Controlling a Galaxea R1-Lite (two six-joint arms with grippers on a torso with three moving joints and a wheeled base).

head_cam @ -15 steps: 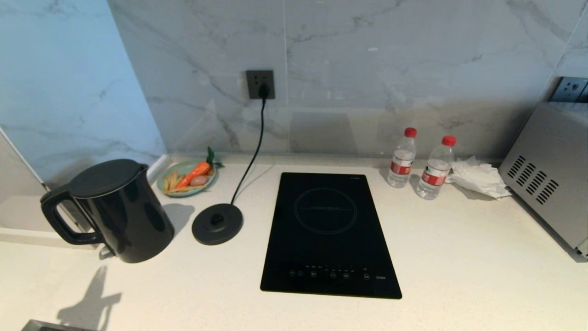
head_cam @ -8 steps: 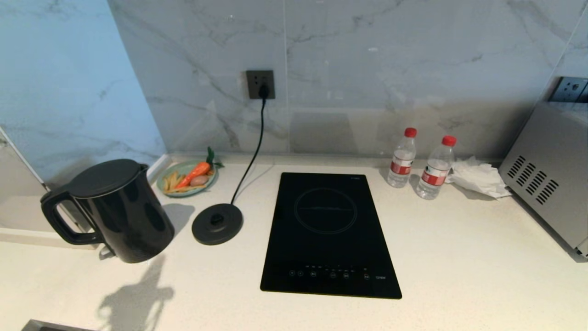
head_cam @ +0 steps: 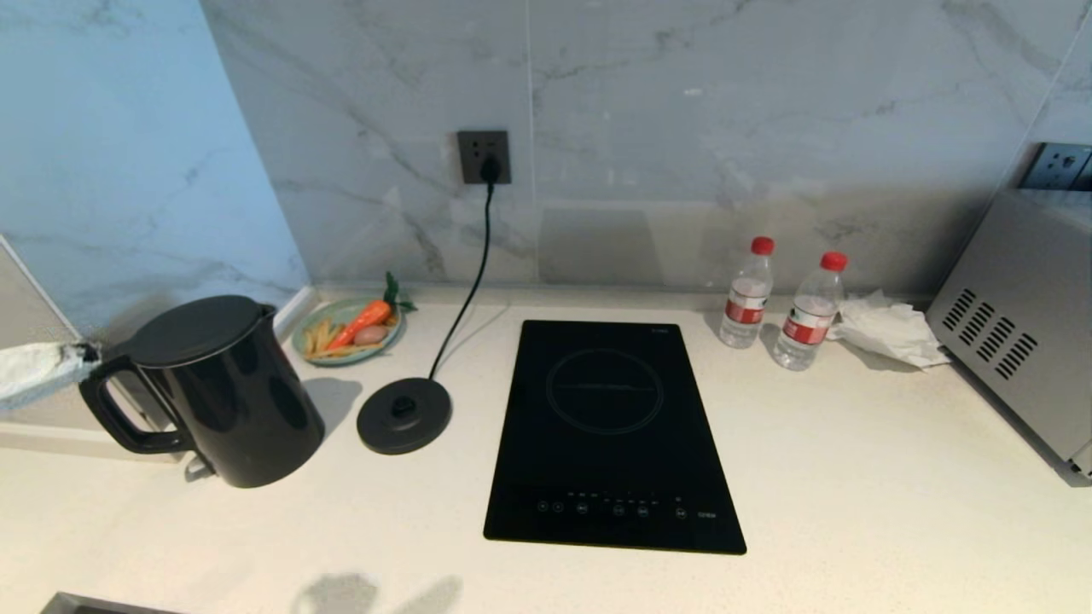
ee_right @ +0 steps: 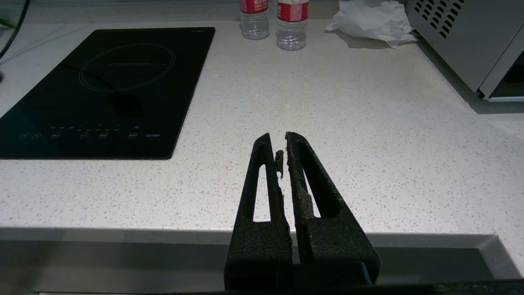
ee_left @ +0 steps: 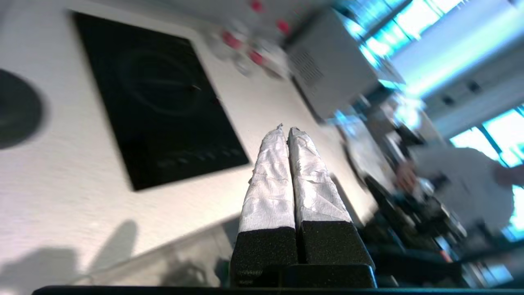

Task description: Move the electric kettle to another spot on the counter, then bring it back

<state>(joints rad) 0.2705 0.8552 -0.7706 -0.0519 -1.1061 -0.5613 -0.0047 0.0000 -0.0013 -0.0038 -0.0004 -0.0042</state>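
Observation:
The glossy black electric kettle (head_cam: 223,394) stands upright at the left of the off-white counter (head_cam: 862,477), off its base, with its loop handle (head_cam: 115,409) facing left. My left gripper (head_cam: 85,354) reaches in from the left edge at about lid height, its tip just left of the top of the handle. Its white-wrapped fingers (ee_left: 270,172) are pressed together and hold nothing. The kettle is out of sight in the left wrist view. My right gripper (ee_right: 278,137) is parked low over the counter's front edge, shut and empty, and is outside the head view.
The round corded base disc (head_cam: 403,414) lies right of the kettle, its cord running to a wall socket (head_cam: 484,157). A black hob panel (head_cam: 610,435) fills the middle. Behind are a plate of toy food (head_cam: 348,331), two water bottles (head_cam: 772,298), crumpled paper (head_cam: 887,328) and a metal appliance (head_cam: 1019,328).
My left gripper has swung into the head view from the left, beside the kettle's handle. Its shadow has slid rightward along the counter's front. The kettle has not moved.

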